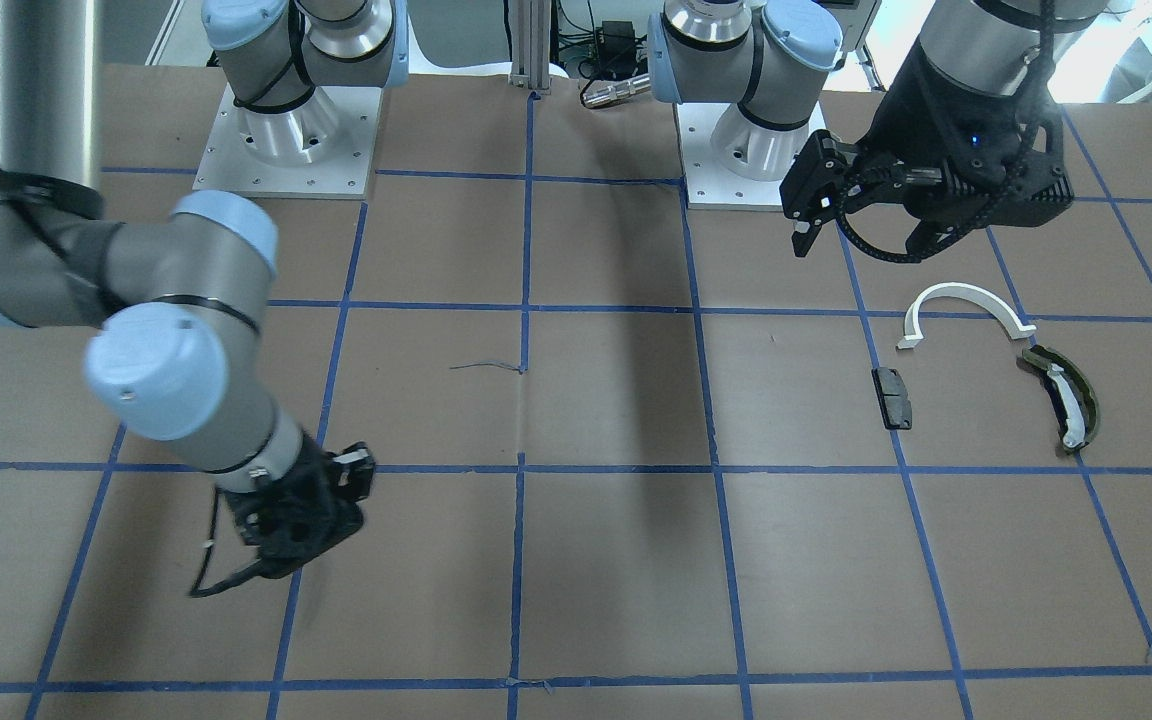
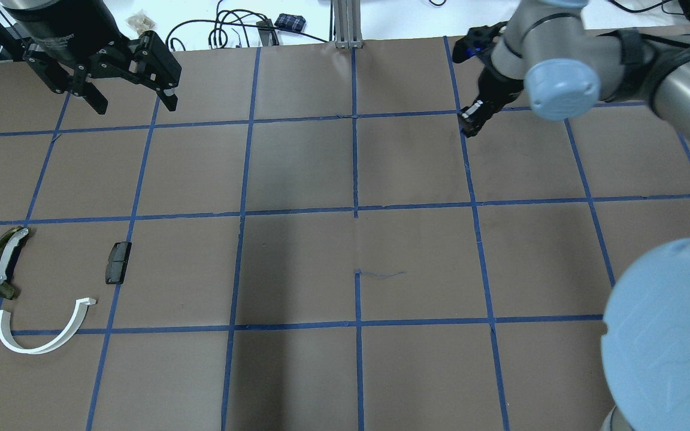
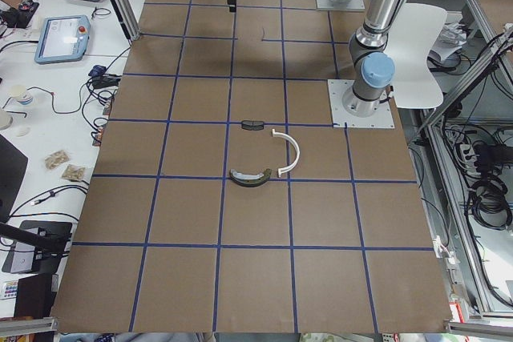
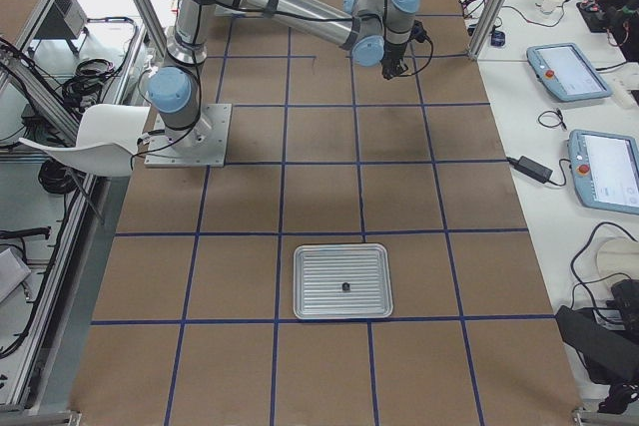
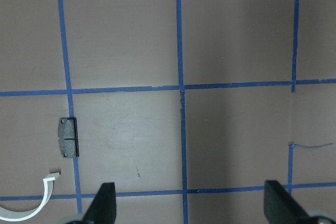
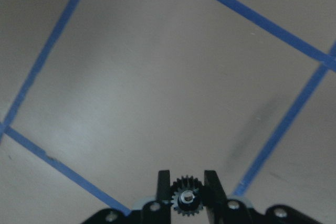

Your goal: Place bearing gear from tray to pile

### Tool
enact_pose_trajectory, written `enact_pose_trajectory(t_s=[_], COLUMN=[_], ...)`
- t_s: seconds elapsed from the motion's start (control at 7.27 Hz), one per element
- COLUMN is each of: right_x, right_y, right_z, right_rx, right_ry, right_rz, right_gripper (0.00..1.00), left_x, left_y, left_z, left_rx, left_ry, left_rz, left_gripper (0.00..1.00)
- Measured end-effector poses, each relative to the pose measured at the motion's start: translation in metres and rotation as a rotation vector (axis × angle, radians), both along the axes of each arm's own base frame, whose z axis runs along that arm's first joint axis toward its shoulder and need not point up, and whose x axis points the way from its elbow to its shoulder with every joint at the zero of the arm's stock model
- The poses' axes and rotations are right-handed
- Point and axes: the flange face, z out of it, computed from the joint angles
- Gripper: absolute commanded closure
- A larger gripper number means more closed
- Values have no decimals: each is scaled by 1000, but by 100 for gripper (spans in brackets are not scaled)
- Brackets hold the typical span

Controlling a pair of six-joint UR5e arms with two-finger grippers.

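Only the right wrist view shows us the bearing gear [image 6: 187, 199]: small, black and toothed, with a bright metal hub, pinched in the right gripper [image 6: 187, 178] over brown paper. The ribbed metal tray [image 4: 315, 301] appears solely in the exterior right view. Overhead, the left gripper [image 2: 134, 102] hangs spread and empty, well apart from the pile [image 2: 36, 349]: thin white half-ring [image 1: 966, 292], olive-black curved piece [image 1: 1066, 400] and dark rectangular block [image 1: 893, 398].

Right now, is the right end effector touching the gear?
Touching. The right wrist view shows the right end effector pinching the gear from both sides.
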Motion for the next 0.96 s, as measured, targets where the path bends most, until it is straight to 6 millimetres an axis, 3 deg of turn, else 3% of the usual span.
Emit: enact_pose_trajectory(t_s=[0.14, 0.28, 0.41, 0.55, 0.83, 0.96], right_x=[66, 120, 151, 164, 165, 155], right_y=[16, 36, 53, 65, 77, 72], right_z=[-18, -33, -43, -52, -65, -63], right_rx=[1, 11, 25, 41, 54, 40], right_ry=[-9, -14, -13, -7, 29, 58], right_rz=[-92, -164, -200, -214, -224, -229], right_gripper=[100, 100, 79, 1, 0, 0], left_x=[0, 0, 0, 0, 0, 0], left_y=[0, 0, 0, 0, 0, 0], left_z=[0, 0, 0, 0, 0, 0], left_rx=[0, 0, 0, 1, 1, 1], left_ry=[0, 0, 0, 0, 0, 0], left_rz=[-1, 0, 0, -1, -1, 0], left_gripper=[0, 0, 0, 0, 0, 0])
